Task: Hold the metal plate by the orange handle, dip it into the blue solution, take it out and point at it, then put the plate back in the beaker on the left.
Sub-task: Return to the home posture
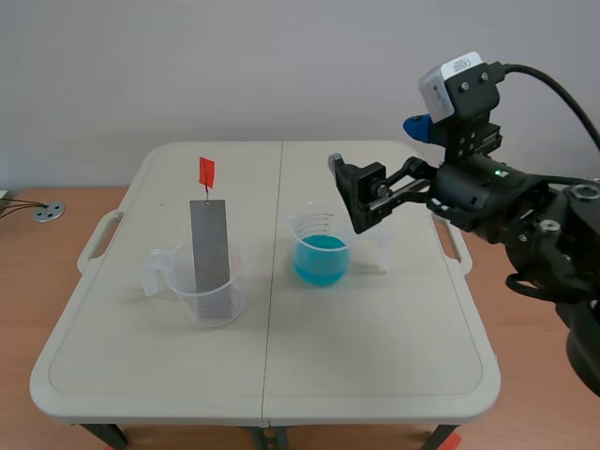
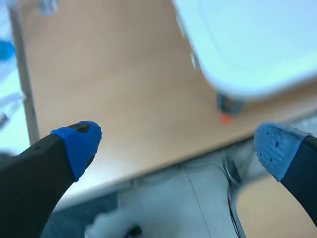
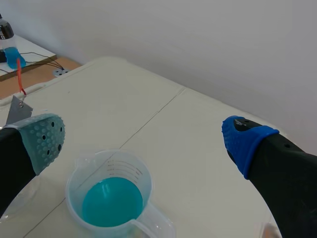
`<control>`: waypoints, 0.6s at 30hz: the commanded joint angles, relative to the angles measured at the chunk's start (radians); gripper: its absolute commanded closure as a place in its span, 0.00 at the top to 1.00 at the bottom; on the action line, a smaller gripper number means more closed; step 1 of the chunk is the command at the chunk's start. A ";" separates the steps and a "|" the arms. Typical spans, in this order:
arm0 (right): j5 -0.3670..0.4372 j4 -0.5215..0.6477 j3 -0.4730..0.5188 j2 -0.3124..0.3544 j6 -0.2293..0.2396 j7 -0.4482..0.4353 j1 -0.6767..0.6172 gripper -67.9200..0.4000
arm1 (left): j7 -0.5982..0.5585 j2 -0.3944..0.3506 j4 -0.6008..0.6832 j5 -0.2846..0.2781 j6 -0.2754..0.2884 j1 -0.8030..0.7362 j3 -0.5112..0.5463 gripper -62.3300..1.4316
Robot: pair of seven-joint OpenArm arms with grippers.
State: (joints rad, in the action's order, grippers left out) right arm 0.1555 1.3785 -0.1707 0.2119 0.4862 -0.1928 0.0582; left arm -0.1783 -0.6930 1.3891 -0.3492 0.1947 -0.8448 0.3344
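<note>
- The task looks to be at its very beginning; the metal plate [image 1: 209, 246] stands almost upright in the clear beaker [image 1: 211, 292] on the left part of the desk [image 1: 375, 337], and no end effector touches it;
- The orange handle [image 1: 206, 172] rises from the top edge of the plate and is free to be taken; in the right wrist view only the top of the plate and the handle show, beside one finger;
- The right end effector [image 1: 349, 195] hangs raised over the desk near the second beaker [image 1: 321, 251]; its fingers are wide apart with nothing between them;
- The left end effector [image 2: 176, 144] is off the desk, over the floor beside a desk corner; its fingers are also apart and hold nothing;
- In my judgement every step is left to do: taking the handle, dipping, lifting out, pointing, and returning the plate;
- The left beaker holds the lower end of the plate; I see no coloured liquid in it, and I cannot tell if clear liquid is there;
- The second beaker holds the blue solution [image 1: 321, 260], which fills its lower part; nothing else is in it; the two beakers stand apart, one on each side of the desk's middle seam.
</note>
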 commanded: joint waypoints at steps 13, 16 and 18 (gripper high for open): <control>0.034 0.320 0.088 0.068 0.000 0.066 -0.301 0.98 | -0.017 -0.006 0.114 -0.007 0.041 0.261 -0.061 1.00; 0.032 0.378 0.109 0.068 0.000 0.090 -0.344 0.98 | -0.021 -0.006 0.114 -0.006 0.040 0.325 -0.116 1.00; 0.032 0.414 0.120 0.068 0.000 0.110 -0.367 0.98 | -0.043 -0.006 0.114 -0.006 0.040 0.354 -0.156 1.00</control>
State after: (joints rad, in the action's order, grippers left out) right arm 0.1764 1.7741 -0.0555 0.2726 0.4866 -0.0750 -0.3157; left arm -0.1928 -0.6930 1.4925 -0.3485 0.2371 -0.4908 0.1810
